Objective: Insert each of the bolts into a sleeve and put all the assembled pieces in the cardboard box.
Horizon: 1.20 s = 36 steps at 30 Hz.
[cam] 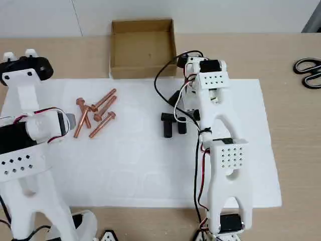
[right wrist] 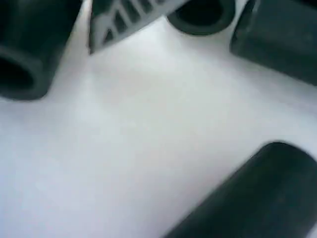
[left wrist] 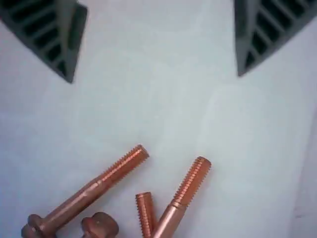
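Left gripper (left wrist: 156,47): fingers (left wrist: 47,34) spread wide above the copper bolts (left wrist: 106,181), gripping and touching nothing. Right gripper (cam: 183,102): low among the black sleeves (cam: 168,125); its state cannot be told.

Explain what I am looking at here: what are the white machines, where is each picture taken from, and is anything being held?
These are two small white robot arms at a table. The high view looks down over both; the other two pictures come from a camera on each wrist. The left arm is beside the copper-coloured bolts, its jaws open and empty. The right arm is over the black sleeves; whether it holds one cannot be told. Bolts and sleeves lie on a white sheet. The cardboard box beyond it is empty; scissors lie on the bare table.
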### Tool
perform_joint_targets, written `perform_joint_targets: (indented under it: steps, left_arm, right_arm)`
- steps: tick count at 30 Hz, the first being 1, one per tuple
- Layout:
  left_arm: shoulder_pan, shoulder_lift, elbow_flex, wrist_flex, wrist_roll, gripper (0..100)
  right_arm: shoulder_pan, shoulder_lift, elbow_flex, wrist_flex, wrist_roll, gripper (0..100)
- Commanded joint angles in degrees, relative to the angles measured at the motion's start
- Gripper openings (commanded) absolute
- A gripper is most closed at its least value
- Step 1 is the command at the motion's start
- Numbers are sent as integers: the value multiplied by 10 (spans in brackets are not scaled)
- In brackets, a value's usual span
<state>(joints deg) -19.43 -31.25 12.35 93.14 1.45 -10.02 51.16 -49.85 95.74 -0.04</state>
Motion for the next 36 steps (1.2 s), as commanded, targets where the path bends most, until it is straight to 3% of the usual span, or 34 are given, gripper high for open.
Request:
perform_joint_targets:
  steps: [1, 7, 17, 21, 28, 36]
  left_arm:
    - [0, 0, -4, 0, -4, 200]
    - [0, 0, -4, 0, -4, 200]
    - [0, -1, -4, 3, -5, 201]
    - [1, 13, -7, 32, -50, 201]
    - [11, 222, -154, 69, -91, 200]
    - [54, 479, -341, 69, -104, 200]
  right_arm:
    - [-14, -31, -25, 0, 8, 175]
    - [-17, 12, -27, -34, 21, 0]
    - [-2, -50, -28, 0, 34, 4]
    - [2, -128, -16, 6, 61, 4]
    - [2, -235, 55, 4, 62, 6]
    - [36, -245, 113, 2, 62, 5]
